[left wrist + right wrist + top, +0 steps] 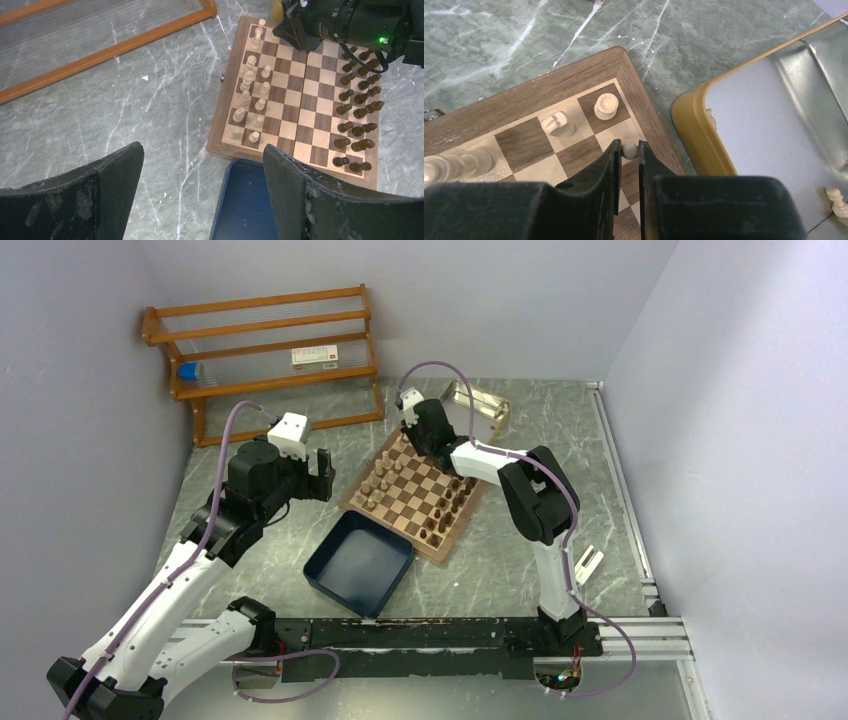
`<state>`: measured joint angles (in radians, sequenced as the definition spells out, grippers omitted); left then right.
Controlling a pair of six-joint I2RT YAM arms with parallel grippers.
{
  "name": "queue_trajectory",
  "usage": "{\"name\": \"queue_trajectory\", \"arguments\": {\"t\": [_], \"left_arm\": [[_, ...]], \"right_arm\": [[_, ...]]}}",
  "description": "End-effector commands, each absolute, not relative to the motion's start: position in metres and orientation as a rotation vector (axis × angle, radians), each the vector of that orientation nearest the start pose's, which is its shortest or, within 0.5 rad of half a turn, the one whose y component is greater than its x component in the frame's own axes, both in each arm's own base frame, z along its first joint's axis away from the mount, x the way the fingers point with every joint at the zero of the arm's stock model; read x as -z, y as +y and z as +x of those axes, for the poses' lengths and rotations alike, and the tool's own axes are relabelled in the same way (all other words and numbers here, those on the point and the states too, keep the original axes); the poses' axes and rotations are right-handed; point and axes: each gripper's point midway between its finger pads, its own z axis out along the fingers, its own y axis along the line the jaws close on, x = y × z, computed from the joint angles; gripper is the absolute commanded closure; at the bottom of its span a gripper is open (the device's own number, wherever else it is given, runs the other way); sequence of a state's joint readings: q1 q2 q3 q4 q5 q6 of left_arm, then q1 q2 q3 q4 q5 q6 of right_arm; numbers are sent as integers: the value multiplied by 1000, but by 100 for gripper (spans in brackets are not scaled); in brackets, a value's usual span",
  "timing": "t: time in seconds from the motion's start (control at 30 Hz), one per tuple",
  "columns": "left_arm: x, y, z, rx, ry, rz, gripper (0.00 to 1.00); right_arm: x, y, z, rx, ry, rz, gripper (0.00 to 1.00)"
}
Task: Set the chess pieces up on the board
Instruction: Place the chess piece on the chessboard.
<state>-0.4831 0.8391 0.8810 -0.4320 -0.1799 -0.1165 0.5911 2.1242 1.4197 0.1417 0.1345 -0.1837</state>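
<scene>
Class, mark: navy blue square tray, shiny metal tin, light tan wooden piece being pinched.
Navy blue square tray (358, 562): top view, bare floor.
Shiny metal tin (769, 115): right wrist view, bare floor.
Light tan wooden piece (629, 149): right wrist view, round head.

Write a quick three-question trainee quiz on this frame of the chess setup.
1. True or false: the left gripper is open and holds nothing.
2. What is the right gripper shut on? A) a light piece B) a dark piece C) the blue tray's rim
3. Fill in: a stray light piece lies in the metal ____ beside the board.

Key: 1 true; 2 A; 3 tin.
</scene>
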Motion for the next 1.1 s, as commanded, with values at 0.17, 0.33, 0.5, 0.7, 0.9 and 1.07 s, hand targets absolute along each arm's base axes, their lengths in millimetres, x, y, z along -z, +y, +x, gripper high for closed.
{"name": "queue_trajectory", "arguments": {"t": [0.17,0.33,0.5,0.7,0.9,1.07], "left_arm": [[-254,-114,278,219,1924,227,7],[-254,-114,278,219,1926,228,7],[-254,-113,277,216,1922,226,7],[-254,-113,277,217,1923,227,7],[-255,-113,277,218,1921,227,7],[-255,-113,277,219,1920,227,7]], "right_arm": [[-52,298,492,-99,2017,-737,91],[-52,299,493,-101,2017,-736,90],[-51,301,493,-106,2021,-739,90],[-50,303,493,-102,2023,-744,90],[-46,299,492,-81,2035,-749,89],[-47,296,493,-56,2037,-744,78]]}}
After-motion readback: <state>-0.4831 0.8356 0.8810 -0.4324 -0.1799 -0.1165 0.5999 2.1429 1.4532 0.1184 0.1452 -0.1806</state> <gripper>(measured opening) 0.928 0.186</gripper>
